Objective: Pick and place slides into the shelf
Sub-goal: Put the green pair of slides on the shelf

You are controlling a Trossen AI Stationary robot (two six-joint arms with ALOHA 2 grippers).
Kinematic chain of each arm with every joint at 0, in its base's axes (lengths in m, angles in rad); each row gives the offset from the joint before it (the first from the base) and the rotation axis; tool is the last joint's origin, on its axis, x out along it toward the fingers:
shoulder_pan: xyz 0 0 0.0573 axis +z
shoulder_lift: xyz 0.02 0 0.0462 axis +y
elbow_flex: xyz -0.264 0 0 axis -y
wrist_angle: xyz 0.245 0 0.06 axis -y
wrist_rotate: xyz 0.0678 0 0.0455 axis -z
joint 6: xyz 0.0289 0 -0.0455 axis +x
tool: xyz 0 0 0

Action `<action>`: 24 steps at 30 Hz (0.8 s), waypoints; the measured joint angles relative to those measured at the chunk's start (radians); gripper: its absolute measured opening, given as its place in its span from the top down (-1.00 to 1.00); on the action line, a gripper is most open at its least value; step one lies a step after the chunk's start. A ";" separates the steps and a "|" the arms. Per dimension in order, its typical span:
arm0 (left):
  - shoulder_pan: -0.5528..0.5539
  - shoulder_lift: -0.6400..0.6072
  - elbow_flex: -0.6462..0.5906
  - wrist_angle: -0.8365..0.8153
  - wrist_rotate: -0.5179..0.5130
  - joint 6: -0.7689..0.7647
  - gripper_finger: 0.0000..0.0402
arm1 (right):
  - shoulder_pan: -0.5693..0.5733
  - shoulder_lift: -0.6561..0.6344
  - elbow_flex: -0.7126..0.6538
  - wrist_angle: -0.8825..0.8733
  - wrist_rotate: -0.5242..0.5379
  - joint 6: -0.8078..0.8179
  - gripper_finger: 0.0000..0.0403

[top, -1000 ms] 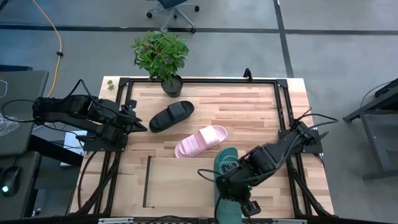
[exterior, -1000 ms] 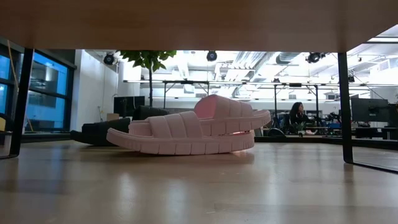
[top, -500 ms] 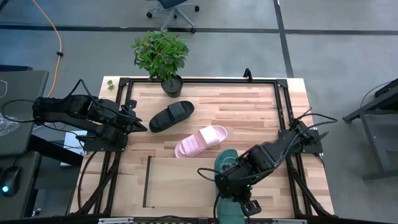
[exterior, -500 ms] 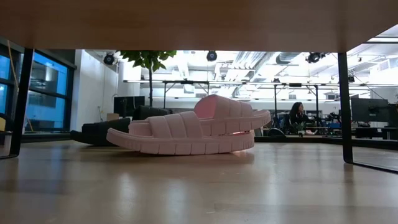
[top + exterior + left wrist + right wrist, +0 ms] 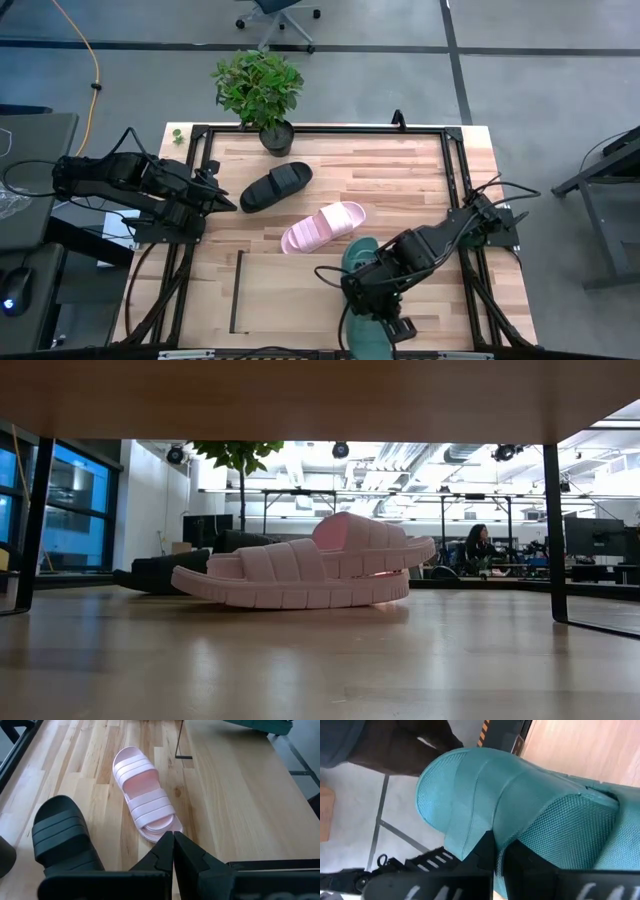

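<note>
Teal-green ribbed rubber slide sandal point(image 5: 360, 262) clamped in right claw point(image 5: 372, 300) at table's point(image 5: 400, 180) near edge, left claw point(image 5: 228, 203) closed, empty.

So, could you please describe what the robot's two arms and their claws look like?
Both arms are dark, nearly black, built of blocky jointed segments with thin black cables looping along them. The left claw ends in two slim black fingers tapering to wedge-shaped tips. The right claw has the same angular black fingers. No coloured markings or labels show on either arm.
</note>
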 joint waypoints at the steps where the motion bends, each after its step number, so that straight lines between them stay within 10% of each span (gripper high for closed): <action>1: 0.000 0.000 0.000 0.000 0.000 0.000 1.00 | -0.002 0.000 0.000 -0.004 -0.001 -0.002 1.00; 24: 0.000 0.000 0.000 0.000 0.000 0.000 1.00 | -0.029 0.001 0.000 -0.006 -0.038 0.032 1.00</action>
